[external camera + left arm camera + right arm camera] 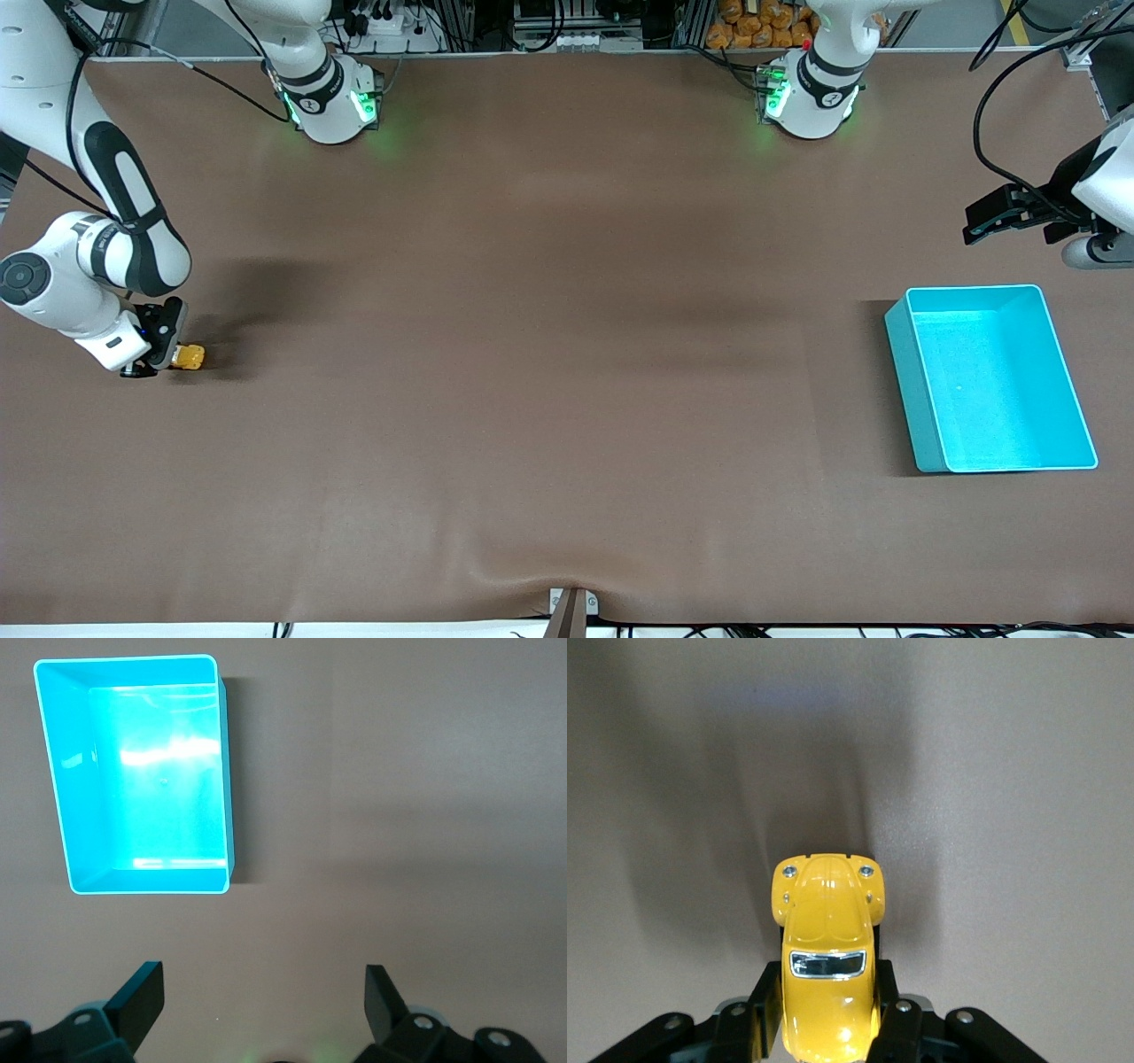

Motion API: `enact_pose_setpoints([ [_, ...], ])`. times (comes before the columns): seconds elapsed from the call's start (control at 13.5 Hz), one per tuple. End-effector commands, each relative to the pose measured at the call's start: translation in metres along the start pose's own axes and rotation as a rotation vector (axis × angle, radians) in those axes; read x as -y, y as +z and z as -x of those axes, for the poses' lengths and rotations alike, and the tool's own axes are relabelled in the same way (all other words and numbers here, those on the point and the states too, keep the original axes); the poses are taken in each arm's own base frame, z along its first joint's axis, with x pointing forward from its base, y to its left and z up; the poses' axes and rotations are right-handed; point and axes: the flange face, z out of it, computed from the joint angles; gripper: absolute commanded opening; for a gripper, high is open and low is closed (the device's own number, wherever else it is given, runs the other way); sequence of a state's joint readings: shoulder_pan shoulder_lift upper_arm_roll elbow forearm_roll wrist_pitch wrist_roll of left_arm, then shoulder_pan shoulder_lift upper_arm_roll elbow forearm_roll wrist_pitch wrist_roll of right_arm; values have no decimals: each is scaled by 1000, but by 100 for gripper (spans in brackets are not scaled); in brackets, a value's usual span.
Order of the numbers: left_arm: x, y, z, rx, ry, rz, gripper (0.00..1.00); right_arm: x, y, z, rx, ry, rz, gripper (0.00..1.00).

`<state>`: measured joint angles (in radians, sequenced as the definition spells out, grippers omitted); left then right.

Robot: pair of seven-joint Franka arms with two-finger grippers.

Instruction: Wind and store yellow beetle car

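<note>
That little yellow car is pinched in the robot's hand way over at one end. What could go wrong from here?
The right gripper is shut on the yellow beetle car only around its rear; the smooth rounded body might slip or twist out. The turquoise bin sits at the left arm's end of the table, so a long carry or a handover to the open left gripper could drop it.

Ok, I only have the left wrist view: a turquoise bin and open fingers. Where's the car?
Observer: The yellow beetle car is at the right arm's end of the table, clamped in the right gripper.
Operator: Is it lifted?
Observer: I cannot tell; in the front view it sits low, at the table surface.
Operator: And my left gripper?
Observer: The left gripper waits open above the table, just off the turquoise bin, toward the robots' bases.
</note>
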<state>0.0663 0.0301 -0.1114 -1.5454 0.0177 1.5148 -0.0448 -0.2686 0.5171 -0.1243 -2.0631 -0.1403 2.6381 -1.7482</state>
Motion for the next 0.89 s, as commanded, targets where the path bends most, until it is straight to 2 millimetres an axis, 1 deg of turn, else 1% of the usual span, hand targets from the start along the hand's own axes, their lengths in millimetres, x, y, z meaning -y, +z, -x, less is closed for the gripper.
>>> enact_pose_setpoints([
  [0.0,0,-5,-1,-15,-9,-14,100,7,44,8,-12,36,-44,9],
  [0.22,0,-5,-1,-15,-9,-14,100,10,49,12,-13,54,-51,9],
  [0.67,0,-5,-1,-15,-8,-14,100,11,49,20,-11,91,-49,9],
  [0.82,1,-5,-1,-14,-11,-14,100,9,47,20,-10,90,-46,20],
])
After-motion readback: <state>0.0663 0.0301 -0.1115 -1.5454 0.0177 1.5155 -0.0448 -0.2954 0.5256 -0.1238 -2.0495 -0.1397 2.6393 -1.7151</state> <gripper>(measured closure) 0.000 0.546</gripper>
